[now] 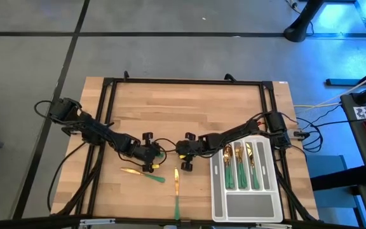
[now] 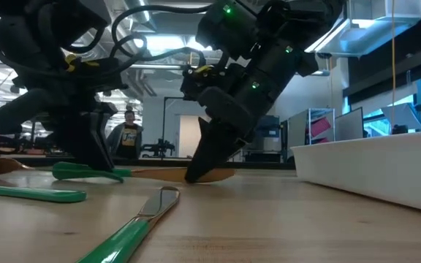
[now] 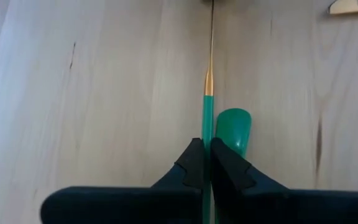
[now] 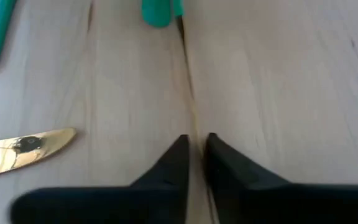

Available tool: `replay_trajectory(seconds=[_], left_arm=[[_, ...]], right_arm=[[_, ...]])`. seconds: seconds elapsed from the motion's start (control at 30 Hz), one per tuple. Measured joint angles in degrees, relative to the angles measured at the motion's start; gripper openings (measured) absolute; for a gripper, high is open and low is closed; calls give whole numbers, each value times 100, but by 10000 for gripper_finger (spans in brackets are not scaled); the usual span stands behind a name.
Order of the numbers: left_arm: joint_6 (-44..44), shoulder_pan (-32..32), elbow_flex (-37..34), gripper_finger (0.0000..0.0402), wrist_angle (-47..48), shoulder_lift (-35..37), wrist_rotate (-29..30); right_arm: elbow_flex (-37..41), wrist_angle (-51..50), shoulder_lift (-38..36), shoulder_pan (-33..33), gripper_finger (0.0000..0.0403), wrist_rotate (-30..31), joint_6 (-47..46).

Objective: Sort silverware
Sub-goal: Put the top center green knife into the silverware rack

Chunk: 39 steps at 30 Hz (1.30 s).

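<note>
The left gripper (image 3: 207,144) is clenched on the slim green handle of one piece of silverware (image 3: 207,118). The piece stands on its thin edge, just off the middle of the table (image 1: 189,108). It runs straight on to the right gripper (image 4: 196,138), whose fingers (image 4: 178,155) stand slightly apart with the gold end passing between them. I judge this to be a handover: the left arm has the handle and the right arm is giving up the head. Holding it by the handle probably leaves the head free to go into a slot.

Outward from the two grippers, a second green handle end (image 3: 234,127) lies just beside the held one. A loose piece (image 1: 142,173) lies toward the table's left edge. A knife (image 1: 176,191) lies lengthwise, its handle reaching the table's edge at the bottom of the high view. The pale divided tray (image 1: 218,203) sits at the right corner of that same edge. Three of its long slots already hold gold-and-green pieces.

Seen edge-on, the held piece could be a knife, a fork or a spoon; I cannot tell which. I also cannot tell whether the right fingers touch the gold end. From above, both grippers cover the held piece. The knife's handle tip is cut off at the bottom of the high view, but fork tines show among the tray's pieces.
</note>
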<state>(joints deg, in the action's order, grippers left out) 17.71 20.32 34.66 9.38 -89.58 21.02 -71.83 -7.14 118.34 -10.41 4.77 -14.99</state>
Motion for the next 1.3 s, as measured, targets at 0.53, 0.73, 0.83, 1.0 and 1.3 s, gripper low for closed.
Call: replay_trajectory(seconds=[0.53, 0.73, 0.83, 1.0, 1.3], left_arm=[[1776, 83, -202, 0, -315, 7, 534], [1606, -35, -293, 0, -1451, -22, 404], [1317, -134, -290, 1, -2060, -25, 406], [936, -290, -282, 1, -2683, -19, 430], [265, -409, -271, 1, -4010, -6, 454]], right_arm=[[-7, -2094, -1585, -693, 180, 2922, -406], [-15, -3039, -2212, -1772, 159, 3962, -1151], [-17, -3303, -2261, -2311, 155, 4234, -1773], [223, -3253, -2266, -2948, 154, 4418, -2806], [1117, -2157, -2259, -3198, 188, 4667, -4312]])
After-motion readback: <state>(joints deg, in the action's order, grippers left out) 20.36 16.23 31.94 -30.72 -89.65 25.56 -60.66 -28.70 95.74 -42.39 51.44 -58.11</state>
